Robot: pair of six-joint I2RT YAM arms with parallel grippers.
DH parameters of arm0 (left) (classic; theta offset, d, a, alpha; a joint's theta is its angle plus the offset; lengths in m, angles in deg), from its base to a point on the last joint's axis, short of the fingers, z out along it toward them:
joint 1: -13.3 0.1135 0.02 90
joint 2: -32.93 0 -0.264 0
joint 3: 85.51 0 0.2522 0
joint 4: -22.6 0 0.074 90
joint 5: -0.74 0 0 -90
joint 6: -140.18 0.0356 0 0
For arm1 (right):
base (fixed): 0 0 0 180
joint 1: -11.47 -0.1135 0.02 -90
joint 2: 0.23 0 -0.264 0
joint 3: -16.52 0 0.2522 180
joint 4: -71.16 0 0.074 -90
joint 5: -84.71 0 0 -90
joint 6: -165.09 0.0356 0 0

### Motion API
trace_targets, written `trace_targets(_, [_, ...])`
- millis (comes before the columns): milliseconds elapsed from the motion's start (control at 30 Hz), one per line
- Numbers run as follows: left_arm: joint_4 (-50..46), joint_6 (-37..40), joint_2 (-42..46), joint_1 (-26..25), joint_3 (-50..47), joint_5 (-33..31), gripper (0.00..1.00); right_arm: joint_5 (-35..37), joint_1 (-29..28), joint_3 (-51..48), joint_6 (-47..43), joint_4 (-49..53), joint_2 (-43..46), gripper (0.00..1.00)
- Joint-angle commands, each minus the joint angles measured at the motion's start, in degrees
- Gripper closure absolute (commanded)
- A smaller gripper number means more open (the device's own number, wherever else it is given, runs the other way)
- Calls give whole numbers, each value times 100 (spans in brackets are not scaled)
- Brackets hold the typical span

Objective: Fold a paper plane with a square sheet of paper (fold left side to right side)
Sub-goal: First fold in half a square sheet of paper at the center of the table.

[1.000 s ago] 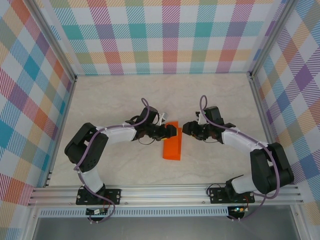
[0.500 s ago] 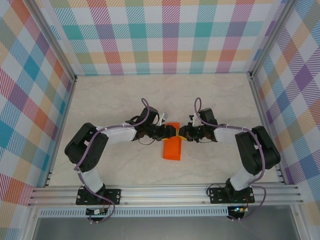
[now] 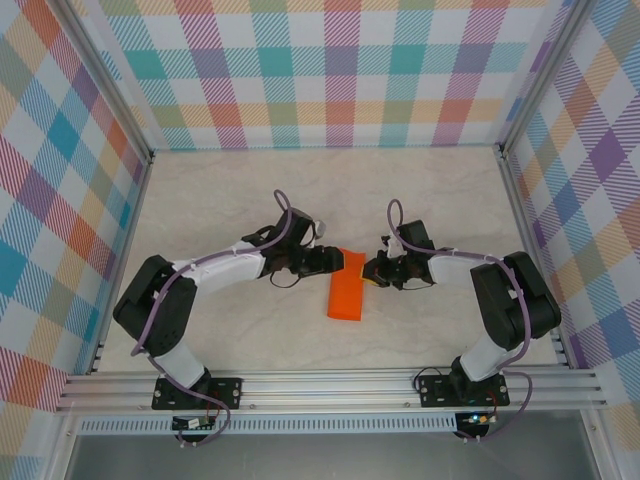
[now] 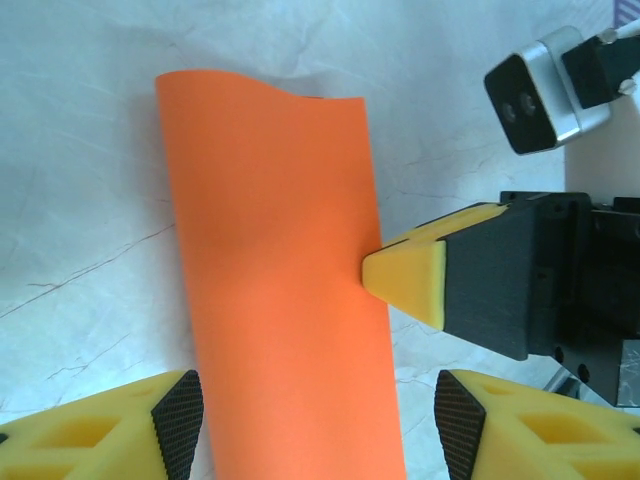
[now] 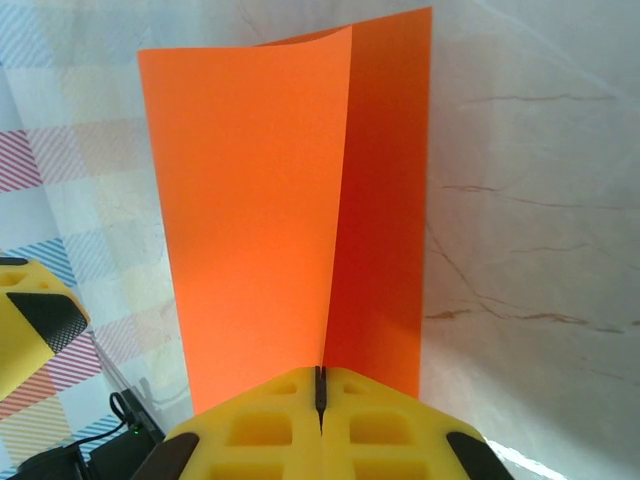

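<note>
The square sheet of paper (image 3: 346,294) is bright orange and lies folded in half on the pale table, a long rectangle rather than a paper plane. In the right wrist view its upper flap (image 5: 250,210) stands raised over the shadowed lower layer. My right gripper (image 5: 320,385) is shut on the sheet's edge, at its right side (image 3: 368,270). The right gripper's yellow tip (image 4: 405,272) touches the sheet's right edge (image 4: 372,230). My left gripper (image 4: 317,425) is open, one finger on each side of the sheet (image 4: 280,280), and sits at the sheet's far left corner (image 3: 333,262).
Checked walls (image 3: 330,70) close in the marble-look table (image 3: 220,190) at the back and both sides. An aluminium rail (image 3: 330,385) runs along the near edge by the arm bases. Open table lies beyond and in front of the sheet.
My right gripper has moved down to the sheet's right edge and shut on it. The left arm's elbow has swung left, while its gripper has stayed at the sheet.
</note>
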Motion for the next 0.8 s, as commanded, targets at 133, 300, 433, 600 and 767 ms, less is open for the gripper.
trace_targets(133, [-61, -113, -708, -164, 285, 284, 37, 43, -41, 111, -182, 142, 22, 95])
trace_targets(300, [-109, -100, -978, -225, 388, 252, 43, 45, -44, 122, -188, 146, 4, 94])
trace_targets(433, [-308, 3, -1090, -242, 446, 98, 47, 63, -41, 145, -208, 193, 46, 88])
trace_targets(600, [-460, 76, -1231, -294, 530, 28, 50, 613, -36, 159, -420, 650, 525, 70])
trace_targets(767, [-522, 85, -1288, -305, 596, -20, 49, 1412, 12, 184, -757, 1473, 997, 53])
